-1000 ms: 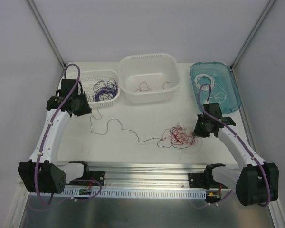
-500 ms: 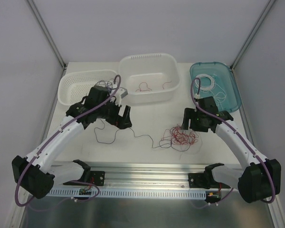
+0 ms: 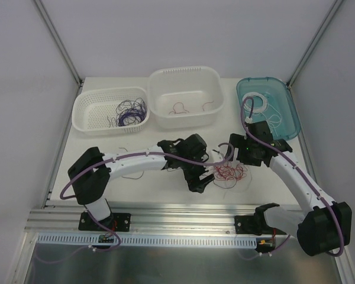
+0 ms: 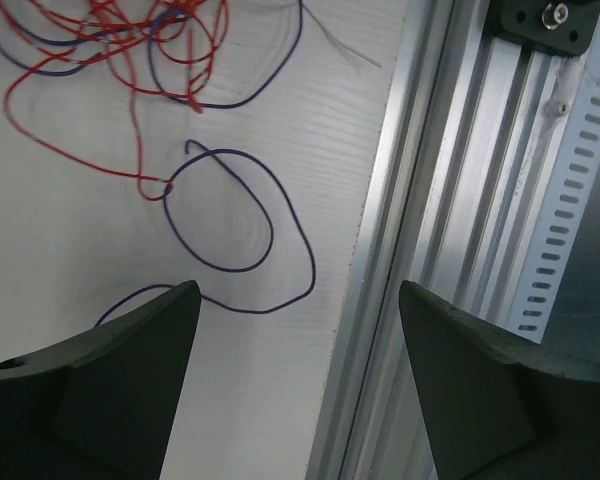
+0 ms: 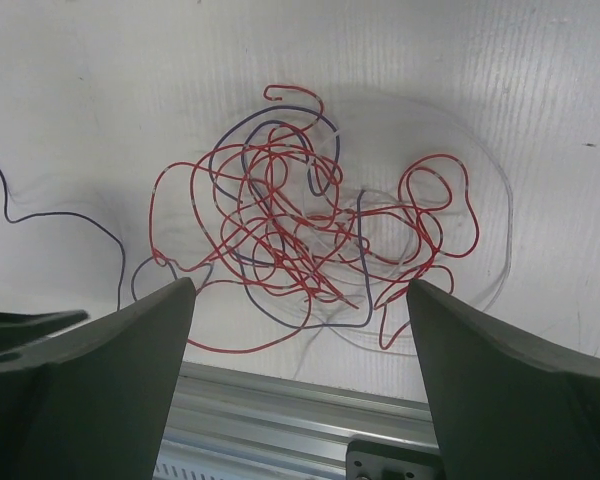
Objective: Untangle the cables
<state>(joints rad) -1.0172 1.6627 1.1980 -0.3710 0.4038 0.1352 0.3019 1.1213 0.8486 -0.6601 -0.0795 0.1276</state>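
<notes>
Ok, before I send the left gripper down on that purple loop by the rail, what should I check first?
1. Left gripper open and empty: ok.
2. Right gripper open and empty: ok.
3. Purple loop ahead of the left gripper's open jaws: ok, slightly off-centre.
4. Purple loop free of the red wire: cannot tell; a red end meets it at one spot, hooked or just touching.
5. Tangle loosened: not ok; red and purple strands are intertwined.
6. Arms apart: not ok, nearly touching in the top view, and both grippers sit close beside the tangle.
</notes>
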